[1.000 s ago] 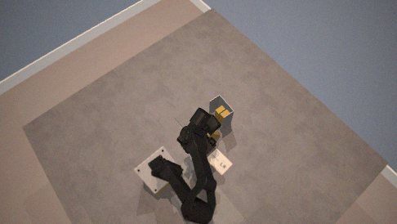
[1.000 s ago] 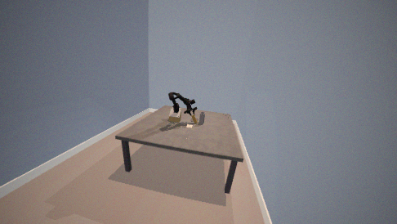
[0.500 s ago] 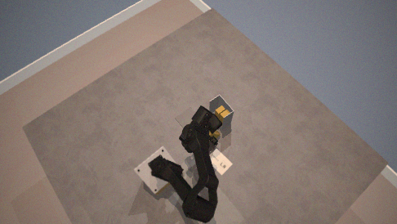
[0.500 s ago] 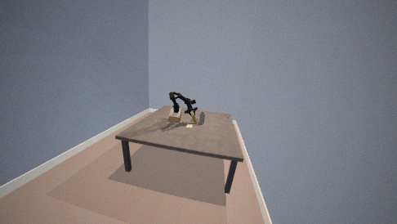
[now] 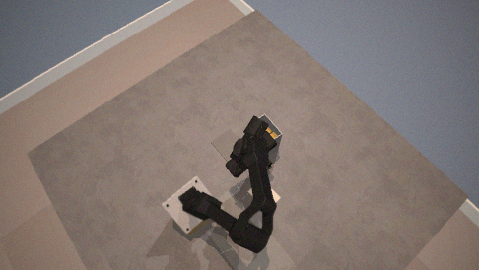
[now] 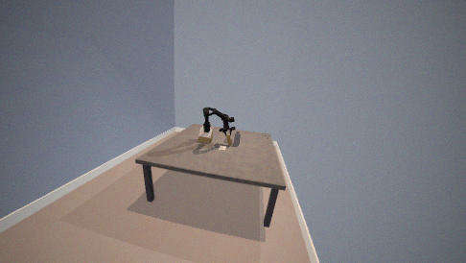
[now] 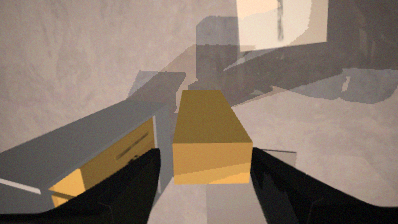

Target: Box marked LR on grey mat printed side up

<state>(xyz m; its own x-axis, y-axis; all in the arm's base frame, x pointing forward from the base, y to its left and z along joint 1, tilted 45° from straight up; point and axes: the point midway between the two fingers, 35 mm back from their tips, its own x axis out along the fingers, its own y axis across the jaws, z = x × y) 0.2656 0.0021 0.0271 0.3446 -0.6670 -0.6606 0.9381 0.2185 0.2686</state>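
Note:
My gripper (image 6: 228, 133) (image 7: 204, 155) is open around one amber box (image 6: 229, 139) (image 7: 212, 162). The box stands on end between the fingers, close to the right finger, with a narrow gap at the left one. It seems to be at table level; its base is hard to make out. No print shows on its visible faces. The grey bin (image 5: 277, 149) (image 6: 237, 139) (image 7: 75, 125) is just beside it and holds the other two amber boxes (image 5: 271, 133) (image 7: 117, 150); dark print shows on one. The thin grey mat (image 5: 223, 140) (image 7: 284, 157) is partly hidden by the arm and fingers.
A pale flat card (image 5: 277, 197) (image 6: 222, 148) (image 7: 255, 30) with a dark mark lies on the table (image 5: 355, 172) (image 6: 240, 168). The arm's white base plate (image 5: 170, 204) is beyond it. The arm passes above the card, and its shadows cross the table.

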